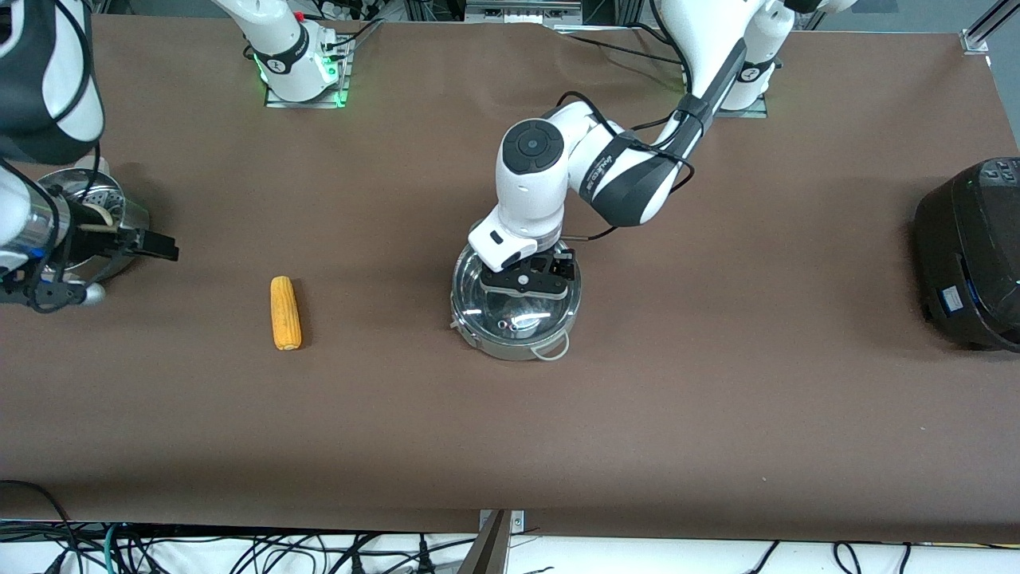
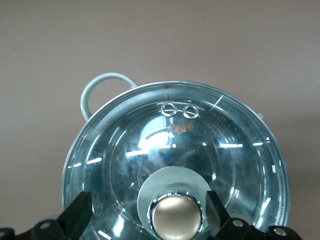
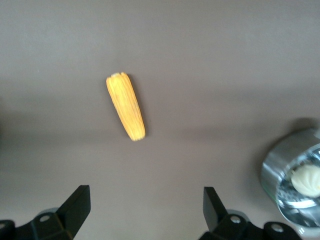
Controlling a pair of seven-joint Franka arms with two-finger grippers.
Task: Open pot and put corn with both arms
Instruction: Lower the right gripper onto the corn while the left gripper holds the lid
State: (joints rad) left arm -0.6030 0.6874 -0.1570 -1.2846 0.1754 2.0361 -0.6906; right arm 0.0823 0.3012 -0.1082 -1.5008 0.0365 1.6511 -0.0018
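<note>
The left gripper hangs low over the pot, directly above the glass lid, and its two black fingers stand wide apart, one on each side of the metal knob; one finger is just beside the knob and the other well away from it, and they do not press it. The lid sits closed on the pot, and through the glass the shiny inside of the pot is visible. One pale loop handle sticks out from the rim on the side nearer to the front camera. The pot stands about in the middle of the brown table. The right gripper is up in the air over the table at the right arm's end, and its fingers are also spread open with nothing between them; the right wrist view shows the corn on the table and part of the steel steamer. The corn lies flat on the table between the pot and the right arm's end, well apart from the pot and free of both grippers. The steel steamer with a white bun inside stands at the right arm's end of the table, partly hidden by the right arm. A big black cooker stands at the left arm's end
</note>
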